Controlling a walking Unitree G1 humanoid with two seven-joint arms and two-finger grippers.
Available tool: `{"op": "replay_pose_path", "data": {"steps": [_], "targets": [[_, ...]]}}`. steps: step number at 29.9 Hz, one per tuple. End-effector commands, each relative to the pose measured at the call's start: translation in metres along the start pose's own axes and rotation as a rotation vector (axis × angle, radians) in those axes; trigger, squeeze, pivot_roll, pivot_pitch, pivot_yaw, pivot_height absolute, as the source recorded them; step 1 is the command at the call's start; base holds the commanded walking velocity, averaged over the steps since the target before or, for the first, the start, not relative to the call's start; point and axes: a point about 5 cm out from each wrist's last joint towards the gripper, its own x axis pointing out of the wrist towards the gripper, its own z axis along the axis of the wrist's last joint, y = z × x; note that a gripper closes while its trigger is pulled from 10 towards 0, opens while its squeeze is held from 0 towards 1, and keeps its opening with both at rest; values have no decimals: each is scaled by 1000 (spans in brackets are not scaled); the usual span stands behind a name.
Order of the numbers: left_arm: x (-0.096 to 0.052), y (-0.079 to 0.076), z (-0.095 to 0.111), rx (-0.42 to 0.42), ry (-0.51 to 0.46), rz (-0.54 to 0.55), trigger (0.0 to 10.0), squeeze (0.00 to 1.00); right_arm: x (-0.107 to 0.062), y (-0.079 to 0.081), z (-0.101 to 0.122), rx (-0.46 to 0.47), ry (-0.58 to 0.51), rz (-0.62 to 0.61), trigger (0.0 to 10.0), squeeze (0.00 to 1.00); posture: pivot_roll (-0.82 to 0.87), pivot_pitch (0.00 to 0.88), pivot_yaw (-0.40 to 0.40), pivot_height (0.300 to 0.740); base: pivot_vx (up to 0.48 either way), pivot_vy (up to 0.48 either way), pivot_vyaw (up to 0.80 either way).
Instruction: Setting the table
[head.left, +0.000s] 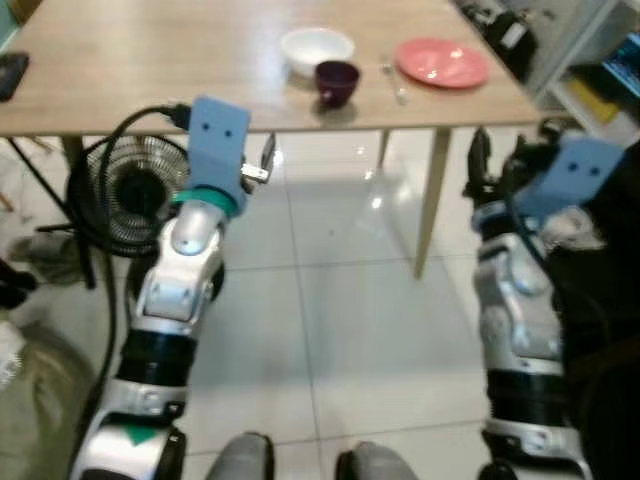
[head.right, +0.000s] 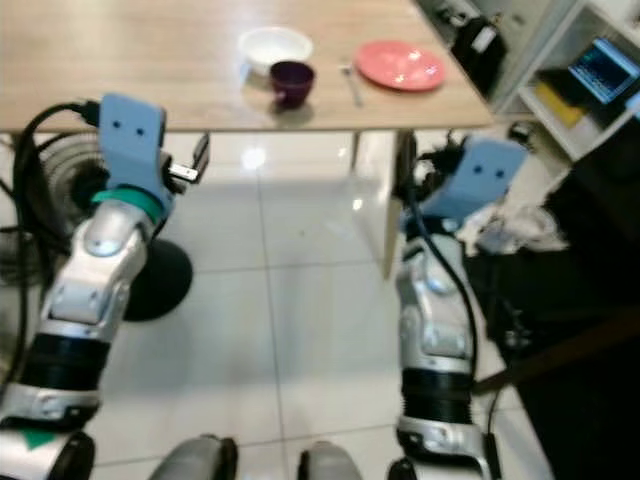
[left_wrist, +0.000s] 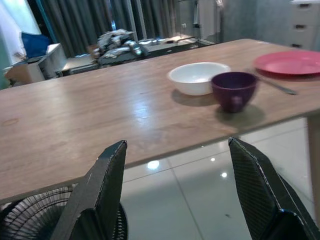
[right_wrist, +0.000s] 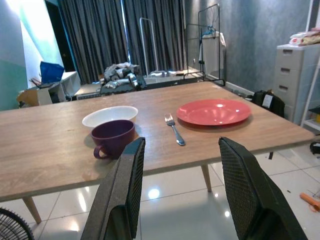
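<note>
On the pale wooden table (head.left: 150, 70) sat a white ceramic bowl (head.left: 317, 47), a dark purple cup (head.left: 337, 81), a steel fork (right_wrist: 174, 129) and a round red plate (head.left: 441, 62), grouped yet seemingly unarranged. Left gripper (left_wrist: 175, 190) and right gripper (right_wrist: 182, 185) hung short of the edge, jaws apart, empty. Head and wrist views showed a black floor fan (head.left: 130, 195).

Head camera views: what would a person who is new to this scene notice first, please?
Probably the red plate near the right end of the wooden table, with a fork lying beside it. Left of the fork stand a purple cup and, just behind it, a white bowl. In the foreground, the left gripper and right gripper are open, raised short of the table's near edge.
</note>
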Motion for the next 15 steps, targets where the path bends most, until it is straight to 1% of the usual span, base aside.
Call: {"op": "replay_pose_path", "data": {"steps": [1, 3, 4, 5, 7, 8, 12, 13, 14, 15], "targets": [[-1, -6, -4, -6, 19, -18, 10000, 0, -2, -6, -3, -15, 18, -19, 10000, 0, 47, 18, 25, 740, 431, 0, 0], [-1, -6, -5, -5, 20, -19, 10000, 0, -2, -5, -5, -29, 24, -13, 10000, 0, 47, 18, 25, 740, 431, 0, 0], [-4, -4, -8, 4, 30, -32, 10000, 0, -5, -3, -11, -73, 54, 25, 10000, 0, 49, 20, 24, 740, 431, 0, 0], [-4, -4, -8, 4, 30, -32, 10000, 0, -5, -3, -11, -73, 54, 25, 10000, 0, 49, 20, 24, 740, 431, 0, 0], [-10, 0, -16, 35, 51, -69, 10000, 0, -9, -1, -24, -146, 115, 77, 10000, 0, 51, 21, 21, 740, 431, 0, 0], [-14, 4, -21, 50, 68, -73, 10000, 0, -11, -3, -29, -173, 144, 83, 10000, 0, 53, 24, 15, 740, 431, 0, 0], [-22, 12, -29, 72, 93, -75, 10000, 0, -11, -7, -35, -201, 170, 82, 10000, 0, 58, 26, 9, 740, 431, 0, 0], [-25, 13, -32, 85, 92, -90, 10000, 0, -11, -8, -36, -216, 172, 87, 10000, 0, 62, 29, 3, 740, 428, 0, 0], [-25, 13, -32, 85, 92, -90, 10000, 0, -11, -8, -36, -216, 172, 87, 10000, 0, 62, 29, 3, 740, 428, 0, 0], [-30, 13, -34, 99, 92, -110, 10000, 0, -10, -8, -38, -229, 181, 95, 10000, 0, 63, 32, -2, 740, 420, 0, 0]]}}
